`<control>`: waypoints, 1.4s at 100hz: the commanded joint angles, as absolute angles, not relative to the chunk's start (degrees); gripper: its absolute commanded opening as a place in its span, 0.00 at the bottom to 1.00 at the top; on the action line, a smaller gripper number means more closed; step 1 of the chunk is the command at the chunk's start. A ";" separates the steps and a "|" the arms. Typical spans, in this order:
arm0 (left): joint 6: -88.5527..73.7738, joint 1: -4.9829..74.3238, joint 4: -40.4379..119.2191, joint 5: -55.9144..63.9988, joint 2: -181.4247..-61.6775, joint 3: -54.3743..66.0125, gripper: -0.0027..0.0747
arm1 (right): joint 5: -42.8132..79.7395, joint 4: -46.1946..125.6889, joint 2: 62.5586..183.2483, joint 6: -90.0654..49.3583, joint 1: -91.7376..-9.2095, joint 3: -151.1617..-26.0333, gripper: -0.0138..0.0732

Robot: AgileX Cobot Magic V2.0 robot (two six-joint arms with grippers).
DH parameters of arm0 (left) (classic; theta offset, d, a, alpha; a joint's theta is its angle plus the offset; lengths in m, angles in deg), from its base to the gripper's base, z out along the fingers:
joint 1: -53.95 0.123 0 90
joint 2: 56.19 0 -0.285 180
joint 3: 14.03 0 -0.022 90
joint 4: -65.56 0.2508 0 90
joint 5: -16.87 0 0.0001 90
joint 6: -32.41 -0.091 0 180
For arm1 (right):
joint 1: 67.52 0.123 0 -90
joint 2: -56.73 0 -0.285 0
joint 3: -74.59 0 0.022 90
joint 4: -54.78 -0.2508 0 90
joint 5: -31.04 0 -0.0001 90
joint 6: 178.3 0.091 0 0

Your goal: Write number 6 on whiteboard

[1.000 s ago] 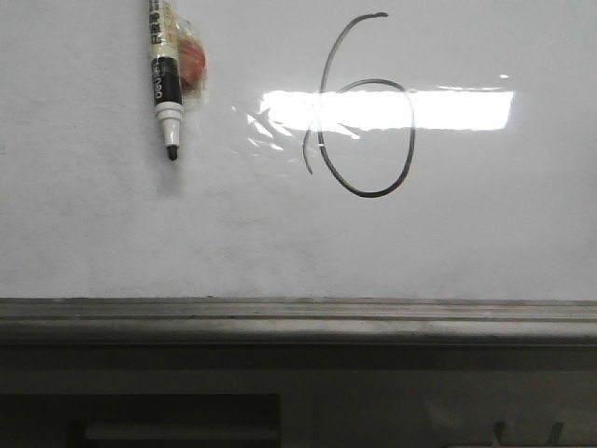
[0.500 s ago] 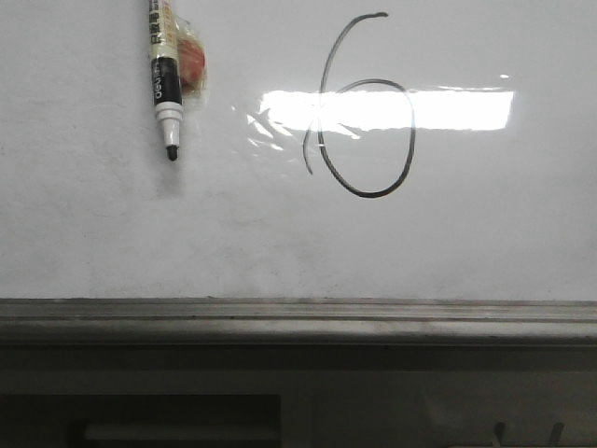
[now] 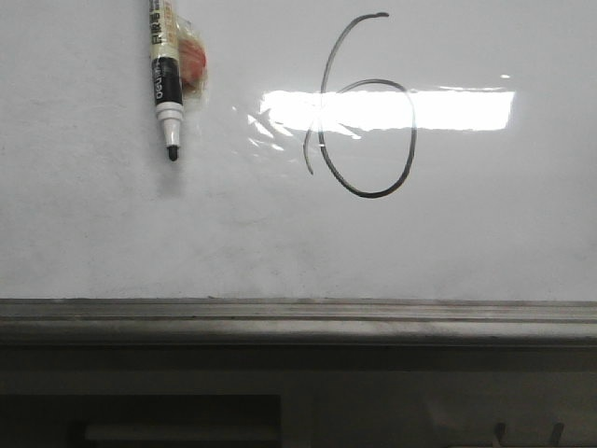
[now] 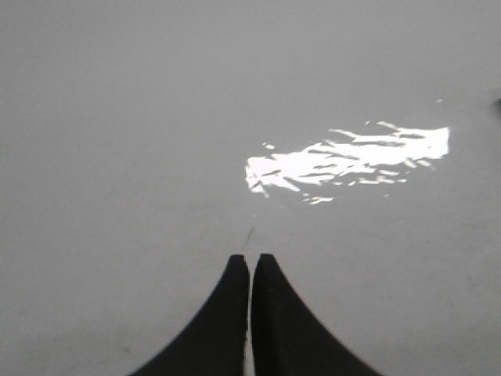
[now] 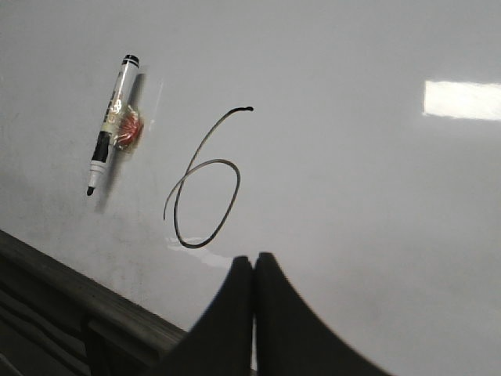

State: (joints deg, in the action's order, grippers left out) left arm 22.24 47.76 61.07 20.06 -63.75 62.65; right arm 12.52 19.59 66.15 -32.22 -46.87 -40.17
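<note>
A: The number 6 (image 3: 359,112), already drawn on the whiteboard (image 3: 448,243), upper middle in the front view, stem curving up to a small hook, loop closed below, short stray tail hanging at its left. Crossed by a bright bar of light glare (image 3: 457,109)

B: So, writing step judged done?

A: Looks complete, yes. Marker (image 3: 163,79) lying uncapped and free on the board, well to the left of the figure, tip pointing down toward the ledge, something small and reddish (image 3: 192,61) stuck beside its barrel. Not held by either arm

B: And the tools?

A: Left tool (image 4: 250,262) pinched together, fingers meeting, nothing between them, hovering over bare board. Right tool (image 5: 253,262) likewise closed up and empty, just short of the loop's lower curve in its own wrist view

B: Next move?

A: Probably none beyond pulling both arms clear without smearing the wet line; right one nearest the ink, so straight back off the board

B: Count?

A: One figure, one marker, one reddish bit, one board, one grey ledge (image 3: 298,317) along its lower edge, two tools
</note>
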 commanded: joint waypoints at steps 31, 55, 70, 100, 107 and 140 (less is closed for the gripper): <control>23.03 51.58 60.40 19.35 -61.98 65.60 0.01 | 16.13 18.72 66.76 -32.78 -47.33 -41.50 0.08; 23.03 51.58 58.87 16.87 -61.98 65.49 0.01 | 16.13 18.72 66.76 -32.78 -47.33 -41.50 0.08; 23.03 51.58 58.87 16.87 -61.98 65.49 0.01 | 16.13 18.72 66.76 -32.78 -47.33 -41.50 0.08; 23.03 51.58 58.87 16.87 -61.98 65.49 0.01 | 16.13 18.72 66.76 -32.78 -47.33 -41.50 0.08; 23.03 51.58 58.87 16.87 -61.98 65.49 0.01 | 16.13 18.72 66.76 -32.78 -47.33 -41.50 0.08; 23.03 51.58 58.87 16.87 -61.98 65.49 0.01 | 19.72 27.10 66.76 -31.62 -47.44 -40.79 0.08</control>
